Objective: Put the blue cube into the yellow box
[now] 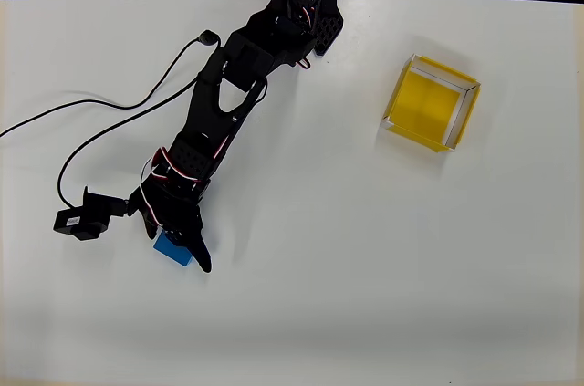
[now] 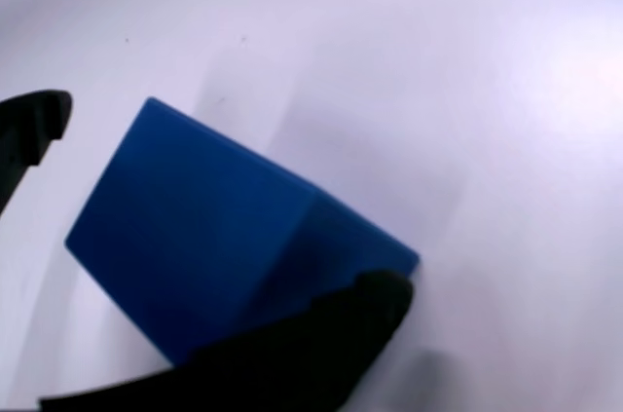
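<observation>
From the overhead view I see the white table (image 1: pixel 383 295) filling nearly everything, with a dark strip along the top edge. The black arm (image 1: pixel 228 103) reaches from its base at the top centre down toward the lower left, and a black cable (image 1: pixel 109 117) loops over the table to the left of it, running toward a small black module (image 1: pixel 80 220) hanging off the wrist side.

The yellow box (image 1: pixel 431 103) sits at the right, well apart from the arm, turned at an angle to the table edge; its yellow floor is open and its pale walls catch the light. The table between it and the arm is bare white.

The blue cube (image 1: pixel 172 248) lies at the lower left on the table, right under the gripper (image 1: pixel 187 245), with one black finger lying across its right side in the overhead view. A good part of it shows there, but I cannot read its long axis from above. In the wrist view the blue cube (image 2: pixel 214 237) is turned diagonally, one edge running from upper left down to lower right, a corner pointing right.

In the wrist view the gripper (image 2: pixel 209 207) has its jaws spread on either side of the block: one fingertip (image 2: pixel 34 125) stands apart at the left, the other (image 2: pixel 331 334) sits against the lower right face. I cannot tell whether that is real contact.
</observation>
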`<state>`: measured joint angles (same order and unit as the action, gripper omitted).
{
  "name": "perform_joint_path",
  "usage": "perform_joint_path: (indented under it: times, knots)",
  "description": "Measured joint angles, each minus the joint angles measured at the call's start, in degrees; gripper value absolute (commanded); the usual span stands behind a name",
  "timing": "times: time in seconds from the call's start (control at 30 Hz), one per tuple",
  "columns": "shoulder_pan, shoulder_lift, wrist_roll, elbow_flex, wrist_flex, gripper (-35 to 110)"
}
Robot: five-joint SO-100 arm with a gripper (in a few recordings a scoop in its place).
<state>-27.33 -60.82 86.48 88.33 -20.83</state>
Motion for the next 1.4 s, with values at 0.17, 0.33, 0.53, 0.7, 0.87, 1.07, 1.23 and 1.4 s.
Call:
perform_joint_path:
  times: [0.17, 0.33, 0.53, 0.7, 0.87, 1.07, 1.23, 1.4]
  knots:
    - [0.09, 1.05, 0.00, 0.00, 0.00, 50]
    - [0.09, 1.05, 1.76, 0.00, 0.00, 45]
    - [0.09, 1.05, 3.25, 0.00, 0.00, 35]
    - [0.09, 0.88, 5.01, -1.93, 0.26, 32]
    - [0.09, 0.88, 6.59, -2.02, 0.26, 31]
    - [0.18, 0.88, 7.12, -2.02, 0.26, 31]
    - [0.18, 0.79, 8.17, -1.05, 0.44, 33]
    - [0.18, 0.18, 8.00, 0.62, 2.02, 39]
